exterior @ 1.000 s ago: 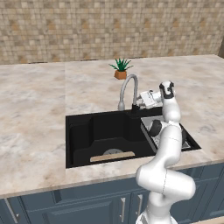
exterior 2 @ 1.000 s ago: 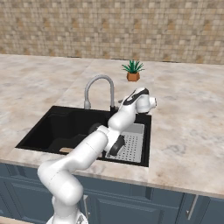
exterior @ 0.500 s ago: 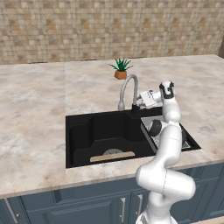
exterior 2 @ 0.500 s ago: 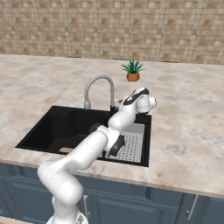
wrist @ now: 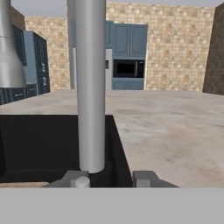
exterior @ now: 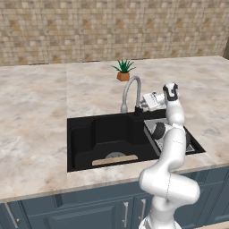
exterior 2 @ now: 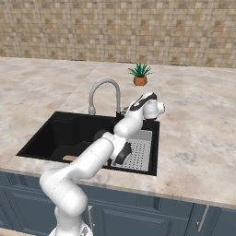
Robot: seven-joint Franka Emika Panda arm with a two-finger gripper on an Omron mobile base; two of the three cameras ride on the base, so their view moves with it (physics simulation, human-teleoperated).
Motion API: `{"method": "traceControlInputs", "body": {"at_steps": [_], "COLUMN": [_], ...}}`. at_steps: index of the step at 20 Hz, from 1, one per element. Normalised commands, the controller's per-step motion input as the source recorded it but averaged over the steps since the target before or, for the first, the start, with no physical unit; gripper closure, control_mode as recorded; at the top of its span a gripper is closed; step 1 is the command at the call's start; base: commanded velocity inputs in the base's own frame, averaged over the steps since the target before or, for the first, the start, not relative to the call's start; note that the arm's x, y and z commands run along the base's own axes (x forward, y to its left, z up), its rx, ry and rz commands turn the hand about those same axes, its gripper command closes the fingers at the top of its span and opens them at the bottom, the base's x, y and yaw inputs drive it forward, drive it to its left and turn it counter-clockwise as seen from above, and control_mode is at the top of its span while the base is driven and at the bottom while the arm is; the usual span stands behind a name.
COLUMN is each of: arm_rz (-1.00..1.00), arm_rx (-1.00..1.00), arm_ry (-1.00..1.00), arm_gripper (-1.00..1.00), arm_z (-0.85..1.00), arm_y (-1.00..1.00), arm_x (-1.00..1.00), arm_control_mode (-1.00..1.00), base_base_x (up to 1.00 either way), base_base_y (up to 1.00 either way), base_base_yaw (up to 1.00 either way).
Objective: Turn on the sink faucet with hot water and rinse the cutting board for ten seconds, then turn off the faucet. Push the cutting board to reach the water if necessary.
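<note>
1. Gripper parked at sink faucet base, back edge of sink; unchanged over the last second, jaw state unclear
2. Cutting board at front edge (no water yet)

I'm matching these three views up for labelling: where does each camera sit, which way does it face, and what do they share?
Left base view: behind the arm's left, looking down over the sink; arm rises lower right.
Right base view: behind its right, same counter; arm rises lower left.
Hand view: on the hand, close to the faucet; fingertips at bottom.
Shared: faucet, sink, cutting board, potted plant in both base views.
</note>
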Motion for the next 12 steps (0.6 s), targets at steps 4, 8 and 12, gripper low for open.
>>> {"method": "traceControlInputs", "body": {"at_steps": [4,8,12], "arm_rz": [0.0,0.0,0.0], "arm_rx": [0.0,0.0,0.0], "arm_ry": [0.0,0.0,0.0], "arm_gripper": [1.0,1.0,1.0], "arm_z": [0.0,0.0,0.0], "arm_y": [0.0,0.0,0.0], "arm_x": [0.0,0.0,0.0], "arm_control_mode": [-1.0,-1.0,-1.0], "base_base_x": [0.0,0.0,0.0], "base_base_y": [0.0,0.0,0.0], "base_base_yaw": [0.0,0.0,0.0]}}
